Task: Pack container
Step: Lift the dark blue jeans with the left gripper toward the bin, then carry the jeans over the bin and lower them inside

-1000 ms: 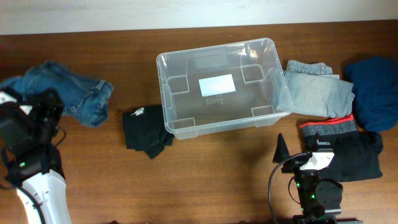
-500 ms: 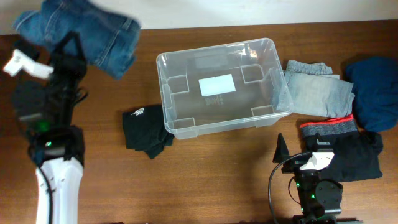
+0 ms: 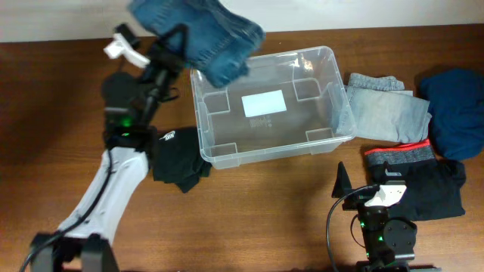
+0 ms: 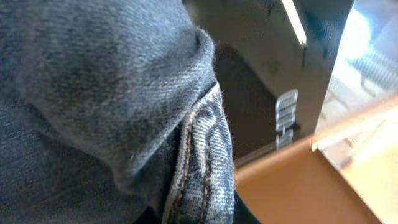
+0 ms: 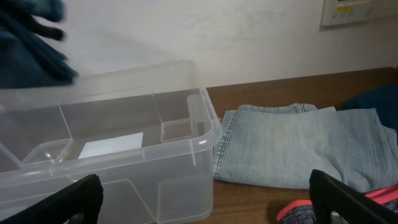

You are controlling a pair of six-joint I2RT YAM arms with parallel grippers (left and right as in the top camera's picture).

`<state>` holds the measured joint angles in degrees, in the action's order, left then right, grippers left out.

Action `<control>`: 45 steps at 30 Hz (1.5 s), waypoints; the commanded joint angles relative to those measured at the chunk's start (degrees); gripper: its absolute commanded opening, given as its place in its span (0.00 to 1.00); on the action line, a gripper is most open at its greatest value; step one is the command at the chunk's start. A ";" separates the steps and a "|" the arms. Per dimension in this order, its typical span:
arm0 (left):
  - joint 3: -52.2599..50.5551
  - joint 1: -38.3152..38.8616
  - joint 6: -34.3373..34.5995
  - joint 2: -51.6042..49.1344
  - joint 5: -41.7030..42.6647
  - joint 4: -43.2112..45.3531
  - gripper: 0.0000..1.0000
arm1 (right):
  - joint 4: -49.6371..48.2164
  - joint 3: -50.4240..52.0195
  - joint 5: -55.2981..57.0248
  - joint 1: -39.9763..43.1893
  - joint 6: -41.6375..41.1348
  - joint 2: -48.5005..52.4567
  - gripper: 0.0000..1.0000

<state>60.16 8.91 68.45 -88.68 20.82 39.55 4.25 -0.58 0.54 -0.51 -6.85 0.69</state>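
Now the left gripper [image 3: 175, 41], jaws clamped on jeans [image 3: 203, 32], has swung over the container's [image 3: 261, 150] upper-left corner, drop-ready; right gripper [image 5: 204, 180] gapes empty.

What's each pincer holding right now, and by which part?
Left pincer holds the blue jeans by a bunched fold beside a stitched seam; the exact spot is hidden. Right pincer holds nothing.

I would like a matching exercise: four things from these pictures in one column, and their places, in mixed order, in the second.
1 dark jeans
2 container
3 black shirt
4 pale jeans

A on table, left of container
B in the air, over container's corner
C on table, right of container
D table's middle, empty

Pairs: 1-B, 2-D, 3-A, 4-C
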 commanded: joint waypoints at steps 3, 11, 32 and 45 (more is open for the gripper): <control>5.86 3.45 -1.51 0.20 9.38 3.50 0.00 | 0.39 0.26 -0.04 0.24 0.44 -0.44 0.98; 5.86 3.96 -5.57 0.20 21.27 -8.22 0.01 | 0.39 0.26 -0.04 0.24 0.46 -0.44 0.98; 5.97 1.53 -27.30 0.20 17.25 -42.10 0.01 | 0.37 0.26 -0.04 0.24 0.44 -0.44 0.98; 16.28 0.20 -44.74 0.31 3.48 -66.45 0.01 | 0.39 0.26 -0.04 0.24 0.46 -0.44 0.98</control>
<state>71.29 9.54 31.59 -90.59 29.87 -25.02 4.25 -0.58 0.56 -0.51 -6.83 0.69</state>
